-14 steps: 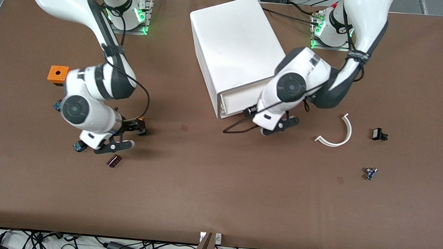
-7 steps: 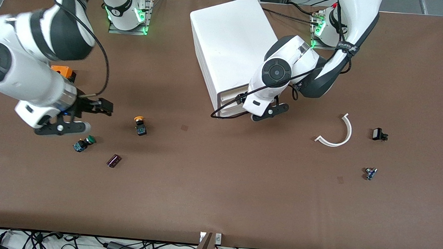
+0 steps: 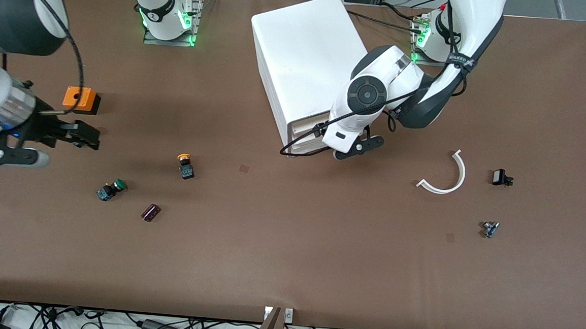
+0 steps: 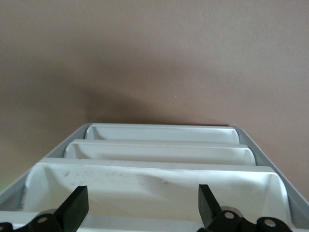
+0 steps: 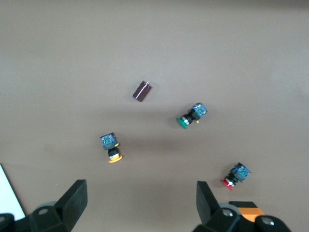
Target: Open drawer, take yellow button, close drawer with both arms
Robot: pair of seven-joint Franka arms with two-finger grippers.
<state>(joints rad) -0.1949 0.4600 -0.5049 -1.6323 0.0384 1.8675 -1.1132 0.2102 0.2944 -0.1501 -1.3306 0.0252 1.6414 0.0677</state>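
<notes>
while the right gripper [image 3: 45, 144] hangs spread and empty over the table [image 3: 287, 266] at the right arm's end, i see the button [image 3: 186, 166] lying on the brown surface well apart from it, toward the cabinet [image 3: 304, 58]. it lies on its side, round orange cap on a black and blue body, near a green-capped button [image 3: 111, 190], a red-capped button [image 5: 235, 175] and a small dark maroon part [image 3: 150, 212]. my left gripper [image 3: 352, 150] sits spread at the cabinet's front, its fingers [image 4: 75, 208] just above the lip of the drawer [image 4: 154, 186], gripping nothing.
</notes>
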